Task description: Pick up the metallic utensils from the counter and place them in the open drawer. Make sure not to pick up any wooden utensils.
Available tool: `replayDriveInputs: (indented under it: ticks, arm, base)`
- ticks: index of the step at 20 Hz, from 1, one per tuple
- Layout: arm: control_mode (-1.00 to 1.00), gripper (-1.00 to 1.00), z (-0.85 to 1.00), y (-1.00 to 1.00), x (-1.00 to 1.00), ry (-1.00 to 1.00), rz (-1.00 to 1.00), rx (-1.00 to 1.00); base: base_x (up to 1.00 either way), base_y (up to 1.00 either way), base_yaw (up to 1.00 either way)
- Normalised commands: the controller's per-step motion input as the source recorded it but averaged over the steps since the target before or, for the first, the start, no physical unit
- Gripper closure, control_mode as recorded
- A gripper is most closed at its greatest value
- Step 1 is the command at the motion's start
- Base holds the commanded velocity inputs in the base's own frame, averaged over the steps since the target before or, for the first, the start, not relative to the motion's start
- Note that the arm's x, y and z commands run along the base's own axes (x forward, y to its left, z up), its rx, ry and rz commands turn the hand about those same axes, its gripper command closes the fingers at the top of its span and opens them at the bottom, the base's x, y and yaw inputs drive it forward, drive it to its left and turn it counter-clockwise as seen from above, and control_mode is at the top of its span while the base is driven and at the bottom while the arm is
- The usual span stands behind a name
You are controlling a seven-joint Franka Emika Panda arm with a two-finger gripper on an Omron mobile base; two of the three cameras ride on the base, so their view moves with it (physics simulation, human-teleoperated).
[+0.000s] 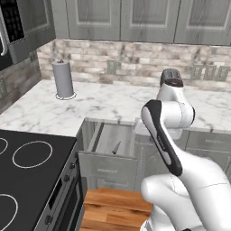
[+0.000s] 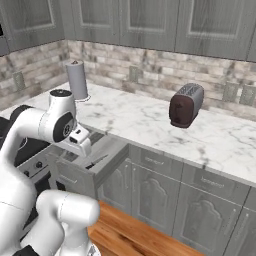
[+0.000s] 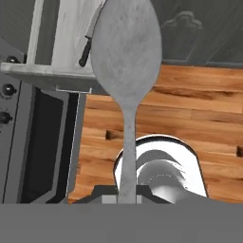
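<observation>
You've got the spoon (image 3: 126,61) pinched by the end of its handle in the hand (image 3: 127,195), with the fingers pressed together on the thin stem and the bowl sticking far out ahead. In the hand view the bowl overlaps the front edge of the open drawer (image 3: 52,76), and past it you see the floor (image 3: 190,114) and the robot's own base, so you can't trust that the spoon is over the drawer cavity yet. Let go now and it may well drop on the wood floor instead. The knife (image 1: 116,148) already lies inside the drawer, black handle toward the front, and also shows in the hand view (image 3: 86,47). It looks done, so don't knock it with the spoon on the way in. The grip is at the very tip of the handle, so you've got a long lever. Any bump of the bowl on the drawer front (image 1: 108,167) or side wall could twist the spoon in the fingers or pull it out. The stove (image 1: 31,171) sits just beside the drawer on the left, and the tabletop (image 1: 113,101) edge hangs above its back. Swing too wide or too high and you clip one. In the right base view the hand (image 2: 82,145) hangs right at the drawer (image 2: 75,175), so there isn't much room. Ease in and lower it before you let go.
</observation>
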Motion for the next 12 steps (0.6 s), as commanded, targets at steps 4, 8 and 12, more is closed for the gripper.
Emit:
replayDriveInputs:
  ticks: [4,8,12]
  arm:
    - [-1.00,1.00,-0.71,0.42,0.77,0.02,-0.18,-0.08]
    - [-1.00,1.00,-0.65,0.54,0.72,0.05,-0.20,-0.08]
    - [-1.00,1.00,-0.19,0.14,0.73,-0.01,-0.19,-0.01]
  base:
    - [0.00,0.00,0.00]
    - [0.00,0.00,0.00]
    - [0.00,0.00,0.00]
